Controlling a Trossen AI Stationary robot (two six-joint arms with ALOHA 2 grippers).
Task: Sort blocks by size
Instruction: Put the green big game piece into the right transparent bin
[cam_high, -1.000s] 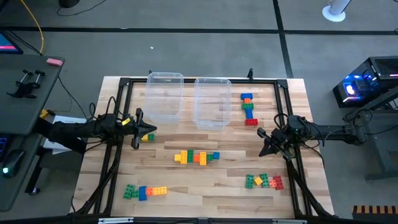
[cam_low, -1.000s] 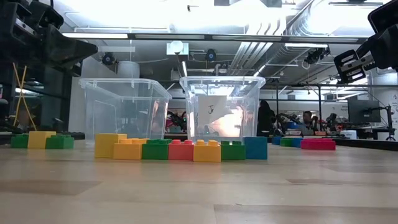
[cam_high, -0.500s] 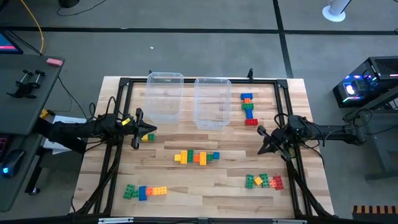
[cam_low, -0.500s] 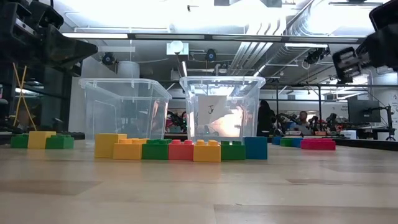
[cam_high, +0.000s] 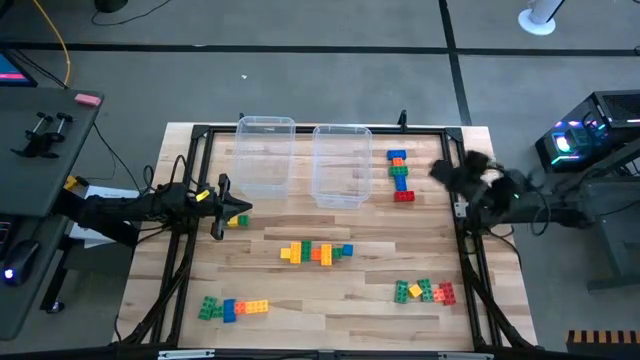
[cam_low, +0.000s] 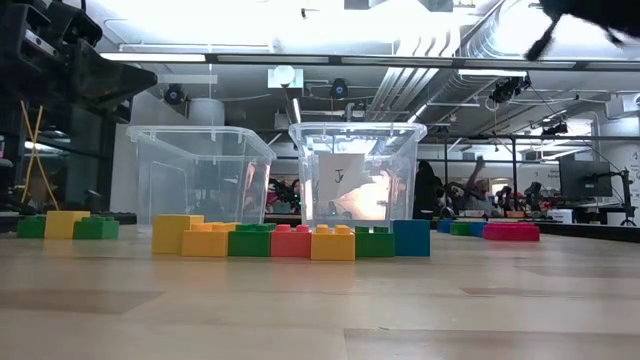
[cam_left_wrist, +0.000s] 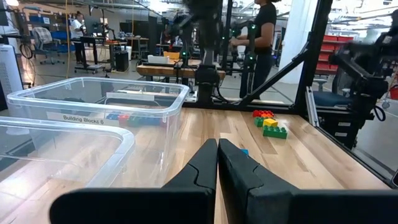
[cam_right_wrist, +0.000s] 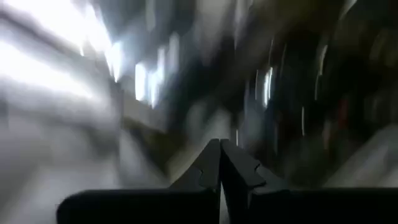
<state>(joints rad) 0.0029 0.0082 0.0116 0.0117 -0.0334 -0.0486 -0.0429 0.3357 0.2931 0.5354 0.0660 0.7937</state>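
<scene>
Although the blocks lie in plain sight from above, several are only partly readable elsewhere. A mixed row (cam_high: 316, 252) of yellow, orange, green, red and blue sits at the middle of the wooden table (cam_high: 300, 310); from table height it stands as a line in front of the bins, its far side hidden. A second row (cam_high: 233, 307) lies near the front left corner and a red, green and yellow cluster (cam_high: 425, 291) near the front right. A column of blue, orange, green and red blocks (cam_high: 400, 175) runs along the back right, just beside the right clear bin (cam_high: 340, 165). The left clear bin (cam_high: 265, 155) stands next to it. A small group of three blocks, green, yellow and green, lies just past the left gripper (cam_high: 221, 207), partly covered by its tip.

That left gripper hovers over the left edge of the table with its fingers (cam_left_wrist: 199, 171) pressed together, holding nothing. The right gripper (cam_high: 447, 170) is smeared by motion near the back right edge, close to the column; its wrist view is all blur, yet the fingers (cam_right_wrist: 211, 165) show clenched together and empty. From table height it is only a dark streak cut off at the upper corner.
</scene>
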